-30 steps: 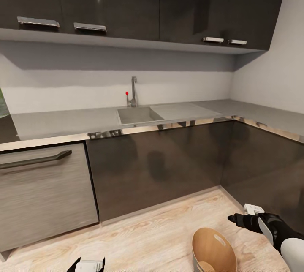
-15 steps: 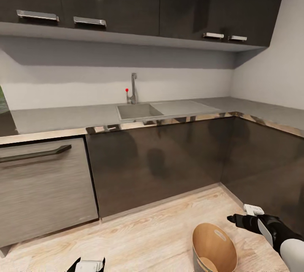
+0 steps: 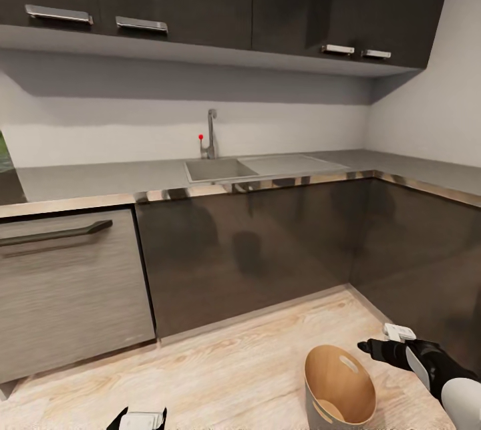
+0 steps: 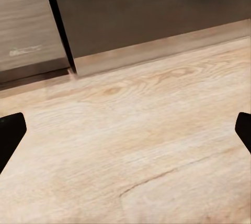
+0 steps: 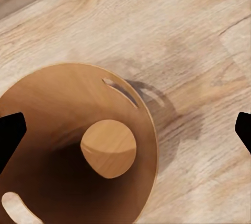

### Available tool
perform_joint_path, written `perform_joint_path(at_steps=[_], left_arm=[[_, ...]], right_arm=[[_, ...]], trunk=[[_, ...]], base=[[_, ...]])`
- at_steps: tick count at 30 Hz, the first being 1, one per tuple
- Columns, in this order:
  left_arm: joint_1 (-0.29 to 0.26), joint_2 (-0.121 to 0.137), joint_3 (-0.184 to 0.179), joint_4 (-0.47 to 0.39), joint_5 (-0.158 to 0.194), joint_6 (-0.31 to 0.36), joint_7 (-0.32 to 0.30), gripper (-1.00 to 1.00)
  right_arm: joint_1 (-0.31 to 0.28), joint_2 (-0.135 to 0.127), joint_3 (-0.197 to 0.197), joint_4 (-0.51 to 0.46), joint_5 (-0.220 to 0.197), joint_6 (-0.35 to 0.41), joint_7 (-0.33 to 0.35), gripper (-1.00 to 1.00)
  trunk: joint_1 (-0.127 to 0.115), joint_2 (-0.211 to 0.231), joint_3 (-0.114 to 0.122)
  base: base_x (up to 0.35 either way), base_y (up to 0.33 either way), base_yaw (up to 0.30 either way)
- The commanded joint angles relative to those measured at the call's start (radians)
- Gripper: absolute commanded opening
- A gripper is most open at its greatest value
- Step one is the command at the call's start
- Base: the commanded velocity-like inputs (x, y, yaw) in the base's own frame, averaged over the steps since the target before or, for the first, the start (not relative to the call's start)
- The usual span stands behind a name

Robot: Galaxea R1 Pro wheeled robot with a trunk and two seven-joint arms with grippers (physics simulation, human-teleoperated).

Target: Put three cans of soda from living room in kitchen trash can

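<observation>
Since the trash can [image 5: 63, 145] looks light, stiff and empty, grab its rim; both grippers, right gripper [image 5: 125, 130] and left gripper [image 4: 125, 130], are spread wide.

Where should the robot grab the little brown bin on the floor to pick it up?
Probably by the rim of the bin, next to a handle slot, coming down from above. It stands upright and open, so one finger could slip inside. The right gripper is nearest and open.
</observation>
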Motion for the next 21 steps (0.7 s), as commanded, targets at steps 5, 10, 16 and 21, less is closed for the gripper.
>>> perform_joint_path(at_steps=[5,10,16,21], left_arm=[[0.0,0.0,0.0,0.0,-0.001,0.0,0.0,1.0],[0.0,0.0,0.0,0.0,-0.001,0.0,0.0,1.0],[0.0,0.0,0.0,0.0,-0.001,0.0,0.0,1.0],[0.0,0.0,0.0,0.0,-0.001,0.0,0.0,1.0]], right_arm=[[0.0,0.004,0.0,0.0,0.0,0.0,0.0,1.0],[0.0,0.007,0.0,0.0,0.001,-0.001,-0.004,1.0],[0.0,0.009,-0.001,0.0,0.002,-0.001,-0.007,1.0],[0.0,0.006,-0.003,-0.001,0.002,-0.002,-0.007,1.0]], trunk=[[0.019,-0.035,-0.016],[0.038,-0.07,-0.031],[0.061,-0.112,-0.05],[0.077,-0.14,-0.067]], base=[[0.0,0.0,0.0],[0.0,0.0,0.0],[0.0,0.0,0.0],[0.0,0.0,0.0]])
